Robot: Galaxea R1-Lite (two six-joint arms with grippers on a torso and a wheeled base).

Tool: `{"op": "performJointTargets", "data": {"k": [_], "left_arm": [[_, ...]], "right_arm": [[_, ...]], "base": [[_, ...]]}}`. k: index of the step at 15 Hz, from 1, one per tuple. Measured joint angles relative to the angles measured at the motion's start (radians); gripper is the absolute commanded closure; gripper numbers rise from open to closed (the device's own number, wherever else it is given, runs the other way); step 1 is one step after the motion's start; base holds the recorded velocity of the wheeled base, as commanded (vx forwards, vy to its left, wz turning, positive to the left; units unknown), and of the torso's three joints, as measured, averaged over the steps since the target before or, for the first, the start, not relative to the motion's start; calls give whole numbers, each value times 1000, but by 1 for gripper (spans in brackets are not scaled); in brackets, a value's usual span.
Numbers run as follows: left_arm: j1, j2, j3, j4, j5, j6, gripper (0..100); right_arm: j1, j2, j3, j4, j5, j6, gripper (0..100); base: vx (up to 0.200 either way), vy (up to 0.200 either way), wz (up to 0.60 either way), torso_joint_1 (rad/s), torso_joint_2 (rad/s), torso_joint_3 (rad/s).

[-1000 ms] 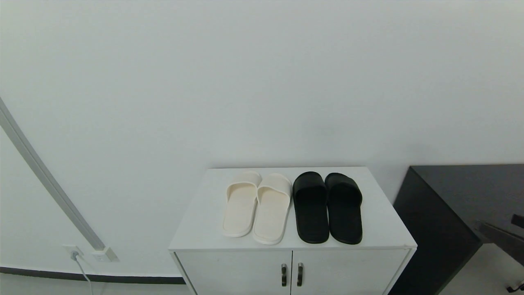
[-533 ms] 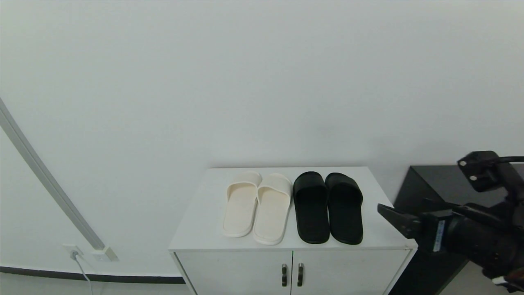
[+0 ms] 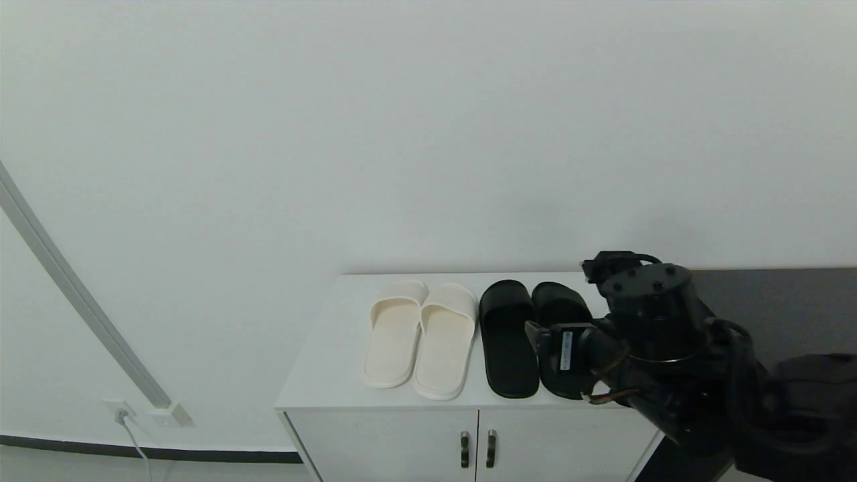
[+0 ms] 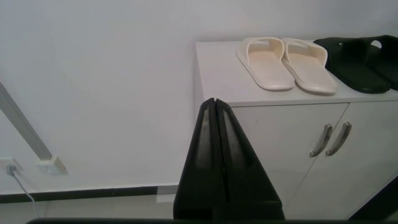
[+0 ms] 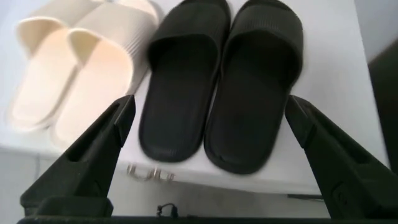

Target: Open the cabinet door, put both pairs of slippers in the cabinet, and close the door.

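A white cabinet [image 3: 321, 375] stands against the wall, both doors shut, with two metal handles [image 3: 477, 448] at the middle seam. On its top lie a cream pair of slippers [image 3: 418, 338] and, to their right, a black pair of slippers [image 3: 507, 335]. My right gripper [image 5: 209, 106] hovers open just above the black pair [image 5: 217, 81], its fingers [image 5: 115, 124] spread wider than both slippers. In the head view the right arm [image 3: 646, 314] covers part of the right black slipper. My left gripper [image 4: 216, 106] is shut and empty, low, off the cabinet's left front corner [image 4: 202, 102].
A dark table [image 3: 770, 294] stands right beside the cabinet on its right. On the left wall a grey cable duct [image 3: 73, 294] runs down to a socket [image 3: 120, 412] with a plugged cord. Floor to the cabinet's left is open.
My right arm swung in from the right edge of the head view and leftward, now over the black slippers. The slippers and cabinet doors have not moved.
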State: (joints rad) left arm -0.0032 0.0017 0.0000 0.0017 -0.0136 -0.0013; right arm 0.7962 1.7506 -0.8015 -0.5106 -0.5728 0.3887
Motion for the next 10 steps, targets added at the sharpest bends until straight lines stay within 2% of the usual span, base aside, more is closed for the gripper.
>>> {"op": "performJointTargets", "data": {"k": [3,7,10], "left_arm": [[0,0,0,0,0,0,100],[0,0,0,0,0,0,100],[-1,0,0,0,0,0,100]], "right_arm": [[-10,153,-55,-106,-54,8,0],[-82,316,-92,-258,-62,-15,0],[-117,419,-142,-366,-61,-84,0]], "base": [[0,0,0,0,0,0],[0,0,0,0,0,0],[0,0,0,0,0,0]]}}
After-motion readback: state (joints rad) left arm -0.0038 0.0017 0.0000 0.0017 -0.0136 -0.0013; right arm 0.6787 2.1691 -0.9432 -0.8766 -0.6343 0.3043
